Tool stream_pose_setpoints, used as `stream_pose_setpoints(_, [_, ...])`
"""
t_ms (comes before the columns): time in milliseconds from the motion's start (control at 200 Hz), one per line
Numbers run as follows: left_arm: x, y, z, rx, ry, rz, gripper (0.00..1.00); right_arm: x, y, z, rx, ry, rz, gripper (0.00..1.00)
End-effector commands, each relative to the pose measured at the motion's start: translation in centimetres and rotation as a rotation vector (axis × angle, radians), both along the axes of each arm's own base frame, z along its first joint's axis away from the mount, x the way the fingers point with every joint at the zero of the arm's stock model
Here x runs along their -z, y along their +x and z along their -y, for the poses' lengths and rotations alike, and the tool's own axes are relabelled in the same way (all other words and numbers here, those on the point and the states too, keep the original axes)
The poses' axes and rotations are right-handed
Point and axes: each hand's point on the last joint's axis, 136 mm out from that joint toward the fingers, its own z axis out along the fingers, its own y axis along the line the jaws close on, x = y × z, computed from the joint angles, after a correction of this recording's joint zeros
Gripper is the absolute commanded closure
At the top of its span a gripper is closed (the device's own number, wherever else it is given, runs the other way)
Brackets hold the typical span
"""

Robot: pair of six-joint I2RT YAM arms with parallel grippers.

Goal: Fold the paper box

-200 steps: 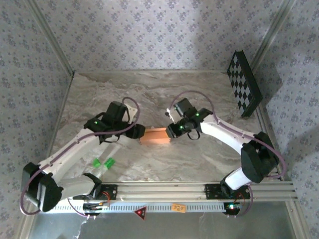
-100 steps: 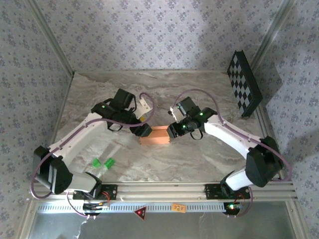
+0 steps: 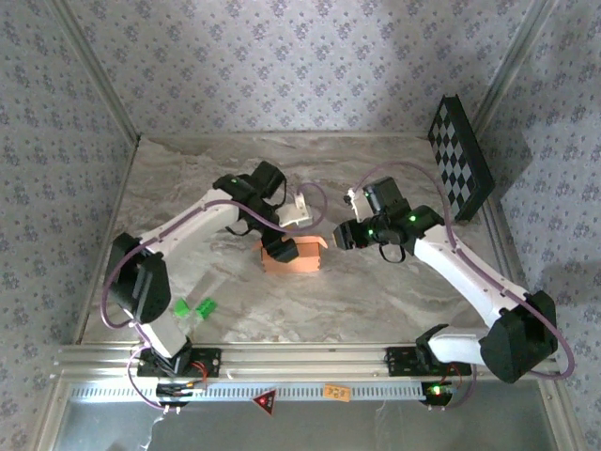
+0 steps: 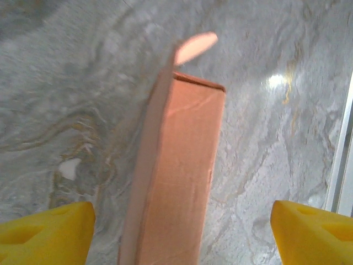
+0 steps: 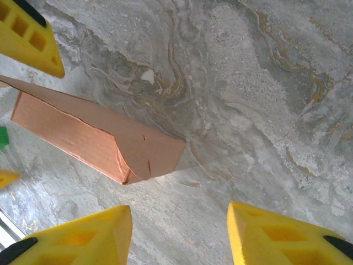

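We read paper box (image 3: 302,259) axis left-right | left end effector (image 3: 280,248) above left end, apart, nearer | right end effector (image 3: 343,235) beside right end, apart

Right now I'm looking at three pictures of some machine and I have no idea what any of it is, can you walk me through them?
These are two white robot arms bolted to the near edge of a marble-patterned table. The wide picture comes from a camera above and behind them. The other two come from a camera on each wrist, looking past its own yellow fingers. On the table lies a salmon-orange paper box, with a flap sticking out at one end. Two small green pieces sit near the left arm's base, and a checkerboard panel leans at the far right. Nothing is held: the left tool hangs open over the box, and the right tool is open beside its end.
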Motion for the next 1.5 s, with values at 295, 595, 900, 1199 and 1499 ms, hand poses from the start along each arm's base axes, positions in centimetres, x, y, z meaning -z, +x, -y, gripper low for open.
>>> stream_pose_setpoints(295, [3.2, -0.7, -1.0, 0.086, 0.134, -0.024, 0.25, -0.1, 0.0, 0.0, 0.021, 0.026, 0.004, 0.49])
stream_pose_setpoints(595, [3.7, -0.3, -0.7, 0.097, 0.138, -0.024, 0.35, -0.3, 0.1, -0.2, 0.015, 0.035, -0.002, 0.51])
stream_pose_setpoints(900, [3.4, -0.5, -0.7, 0.1, 0.126, -0.029, 0.53, -0.7, -0.1, -1.0, 0.008, 0.057, -0.011, 0.53])
stream_pose_setpoints(1199, [3.2, -0.6, -0.6, 0.093, 0.112, -0.032, 0.56, -0.5, -0.2, -3.0, -0.032, 0.036, -0.014, 0.54])
stream_pose_setpoints(1499, [3.2, -0.6, -0.7, 0.088, 0.124, -0.031, 0.56, 0.8, 0.3, -5.1, -0.121, -0.031, -0.035, 0.56])
